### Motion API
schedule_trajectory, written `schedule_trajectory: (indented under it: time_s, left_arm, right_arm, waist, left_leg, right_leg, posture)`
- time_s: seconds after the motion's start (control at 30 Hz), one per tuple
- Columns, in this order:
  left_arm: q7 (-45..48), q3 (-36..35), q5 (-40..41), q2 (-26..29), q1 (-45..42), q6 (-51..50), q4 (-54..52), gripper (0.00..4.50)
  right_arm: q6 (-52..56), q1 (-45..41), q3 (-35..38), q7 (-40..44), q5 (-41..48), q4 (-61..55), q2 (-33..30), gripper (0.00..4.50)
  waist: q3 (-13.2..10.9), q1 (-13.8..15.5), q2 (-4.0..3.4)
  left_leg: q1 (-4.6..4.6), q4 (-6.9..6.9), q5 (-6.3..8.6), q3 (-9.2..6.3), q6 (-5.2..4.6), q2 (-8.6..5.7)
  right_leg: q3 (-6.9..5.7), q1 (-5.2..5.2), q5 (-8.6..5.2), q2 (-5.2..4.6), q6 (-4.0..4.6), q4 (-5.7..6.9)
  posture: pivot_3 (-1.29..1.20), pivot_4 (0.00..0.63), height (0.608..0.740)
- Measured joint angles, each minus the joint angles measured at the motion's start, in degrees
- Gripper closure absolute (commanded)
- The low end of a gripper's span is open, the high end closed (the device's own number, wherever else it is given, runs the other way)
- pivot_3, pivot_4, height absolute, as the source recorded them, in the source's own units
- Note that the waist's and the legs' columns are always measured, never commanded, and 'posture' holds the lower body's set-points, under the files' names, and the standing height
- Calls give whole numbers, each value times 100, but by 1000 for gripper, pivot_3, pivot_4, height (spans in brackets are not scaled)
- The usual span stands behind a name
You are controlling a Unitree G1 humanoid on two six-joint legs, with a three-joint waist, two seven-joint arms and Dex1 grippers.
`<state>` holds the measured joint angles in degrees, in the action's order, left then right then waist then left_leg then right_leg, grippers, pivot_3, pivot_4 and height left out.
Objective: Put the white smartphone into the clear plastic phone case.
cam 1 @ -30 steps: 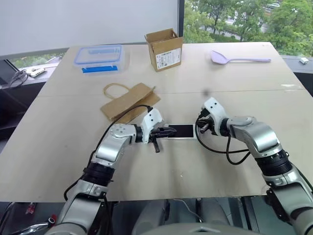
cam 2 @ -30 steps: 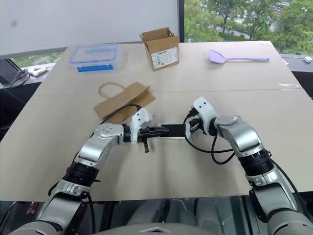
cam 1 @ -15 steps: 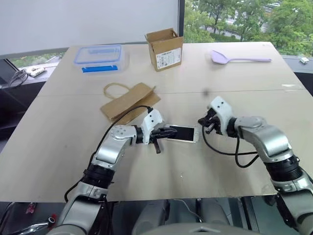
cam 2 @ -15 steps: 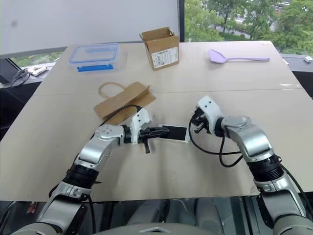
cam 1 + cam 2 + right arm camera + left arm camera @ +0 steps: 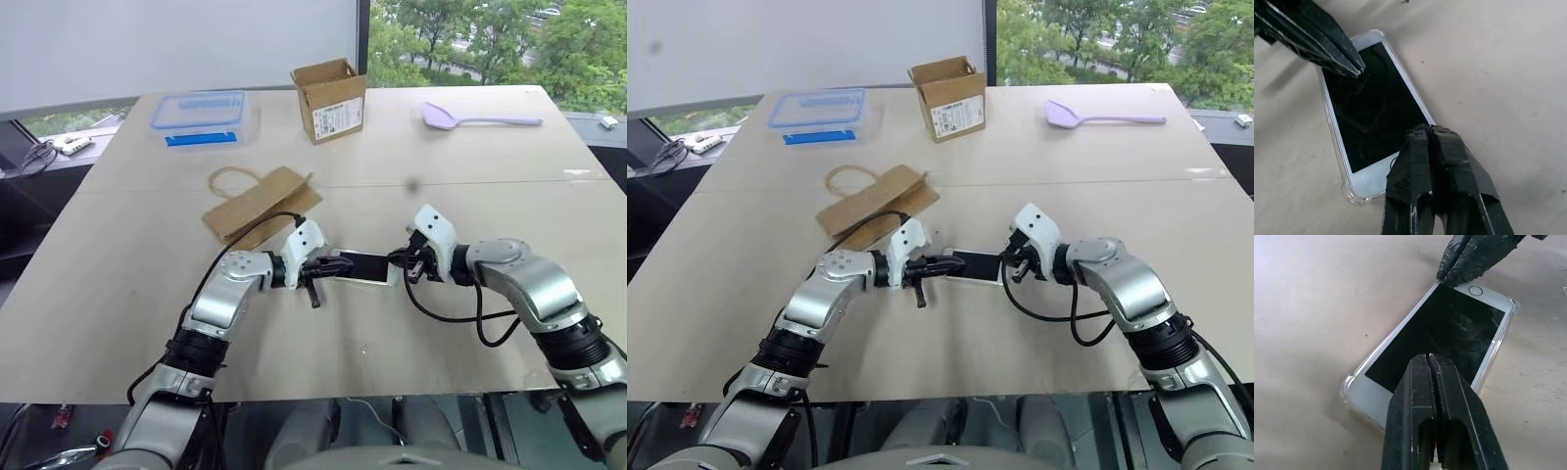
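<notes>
Phone and case lie flat between the two grippers: the white smartphone (image 5: 1449, 340) sits inside the clear plastic phone case (image 5: 1349, 392). The left gripper (image 5: 1431, 363) and right gripper (image 5: 1426, 132), both clenched and empty, bear on opposite ends, probably seating it. Glossy dark screen, thin transparent rounded rim, matte table (image 5: 392, 352).

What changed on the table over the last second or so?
The right gripper pulled away from the white smartphone, then came back to its end, shut. The phone turned slightly in between and now lies in the clear plastic phone case. The left gripper stayed shut at the other end.
</notes>
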<state>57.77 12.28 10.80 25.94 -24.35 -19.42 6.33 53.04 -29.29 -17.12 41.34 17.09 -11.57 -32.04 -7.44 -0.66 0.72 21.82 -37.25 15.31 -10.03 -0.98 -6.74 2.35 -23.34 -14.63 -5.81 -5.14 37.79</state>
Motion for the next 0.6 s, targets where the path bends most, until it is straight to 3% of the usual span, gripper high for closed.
schedule_trajectory:
  time_s: [0.37,0.6]
  left_arm:
    - [-91,-8,2,-34,96,0,-19,4436]
    - [-182,-5,-1,-41,216,-51,-61,4436]
  right_arm:
    - [197,-246,-222,206,-30,234,-78,4500]
    - [217,-385,-320,356,-76,573,-1,4500]
  waist:
    - [26,7,16]
    - [55,8,38]
  left_leg:
    - [-20,-1,2,-4,-4,0]
    - [-107,19,20,-7,-31,2]
  right_leg:
    - [-4,24,0,-1,0,-4]
    - [-8,111,-4,0,-4,-28]
  posture:
    - [0,150,740]
    - [0,150,740]
